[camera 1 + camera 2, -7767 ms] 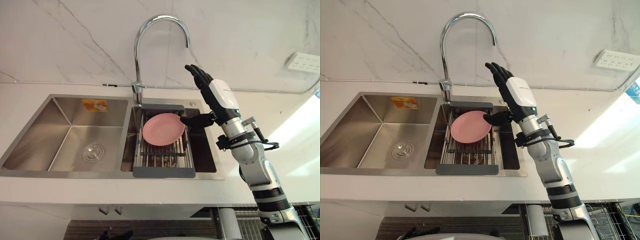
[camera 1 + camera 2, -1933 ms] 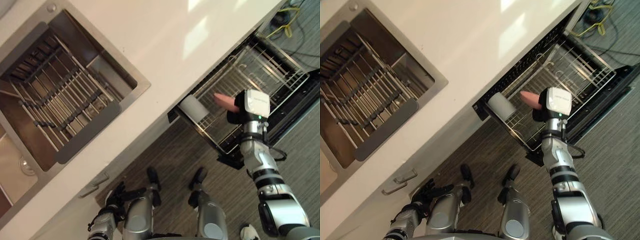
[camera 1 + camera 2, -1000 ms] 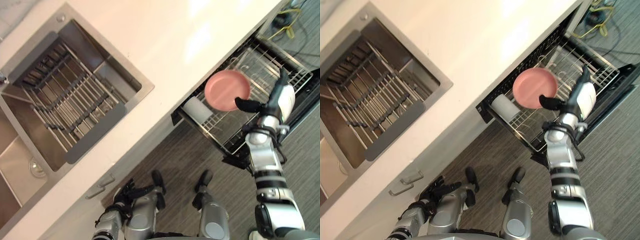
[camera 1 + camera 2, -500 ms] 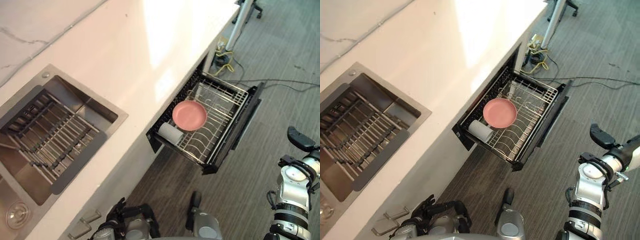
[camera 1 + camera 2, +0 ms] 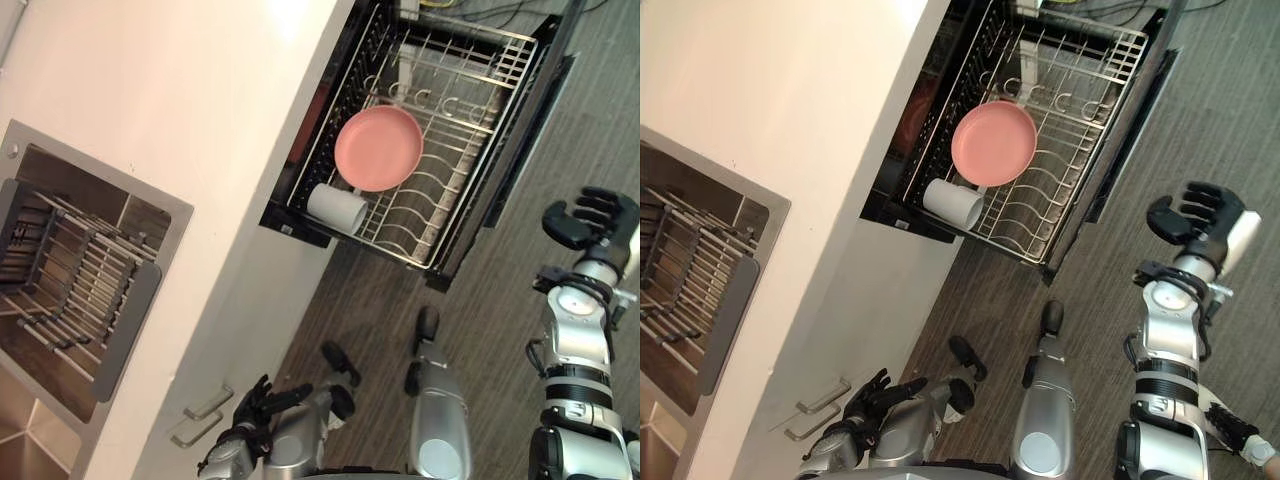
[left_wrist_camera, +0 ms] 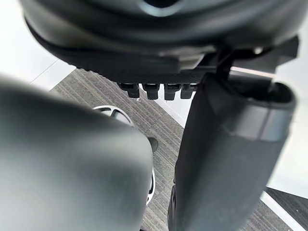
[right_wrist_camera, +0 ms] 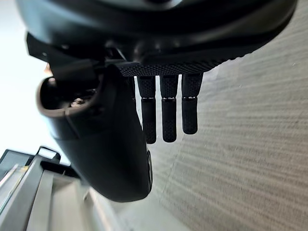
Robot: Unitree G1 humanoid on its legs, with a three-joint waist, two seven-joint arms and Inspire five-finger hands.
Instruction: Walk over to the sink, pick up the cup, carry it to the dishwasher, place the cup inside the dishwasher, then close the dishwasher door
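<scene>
A white cup (image 5: 337, 208) lies on its side at the near corner of the pulled-out dishwasher rack (image 5: 455, 205). A pink plate (image 5: 378, 148) rests in the same rack just beyond it. The dark dishwasher door (image 5: 515, 150) stands open along the rack's outer side. My right hand (image 5: 588, 216) hangs over the floor past the door, clear of the rack, its fingers (image 7: 166, 113) curled and holding nothing. My left hand (image 5: 868, 395) is low by the cabinet front, fingers spread and empty.
The white counter (image 5: 180, 120) runs across the view. Its steel sink (image 5: 60, 290) at the left holds a grey drying rack (image 5: 120, 320). Two cabinet handles (image 5: 205, 415) sit below the counter. Grey striped floor (image 5: 500, 330) lies between me and the dishwasher.
The camera has swung, so the dishwasher now shows higher and closer. My right hand's fingers have curled in from straight. Plate and cup lie where they were.
</scene>
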